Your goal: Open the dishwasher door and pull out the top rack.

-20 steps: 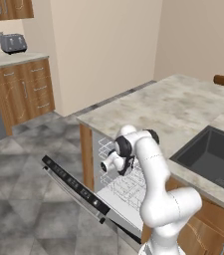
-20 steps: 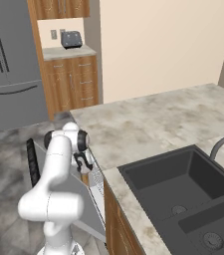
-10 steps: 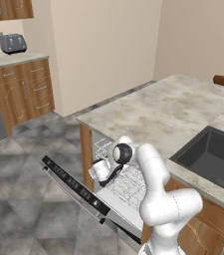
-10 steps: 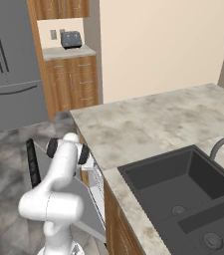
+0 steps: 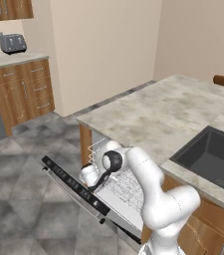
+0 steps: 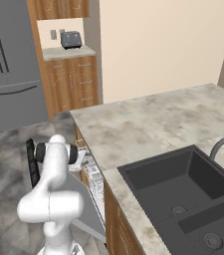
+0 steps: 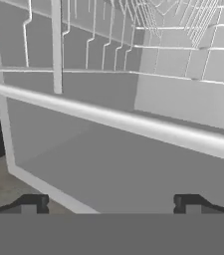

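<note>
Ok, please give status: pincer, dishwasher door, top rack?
Pincer open, holding nothing. Dishwasher door down and open. Top rack right ahead of the fingertips, not gripped. Nothing between pincer and rack.

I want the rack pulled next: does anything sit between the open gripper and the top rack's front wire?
Nothing visible does. The gripper is open, and the top rack front wire lies just ahead with only bare space between; the dishwasher door is down.

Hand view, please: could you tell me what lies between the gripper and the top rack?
Nothing lies there: in the hand view the open gripper faces the top rack across a bare gap, with only the dishwasher's grey interior behind the front rail.
</note>
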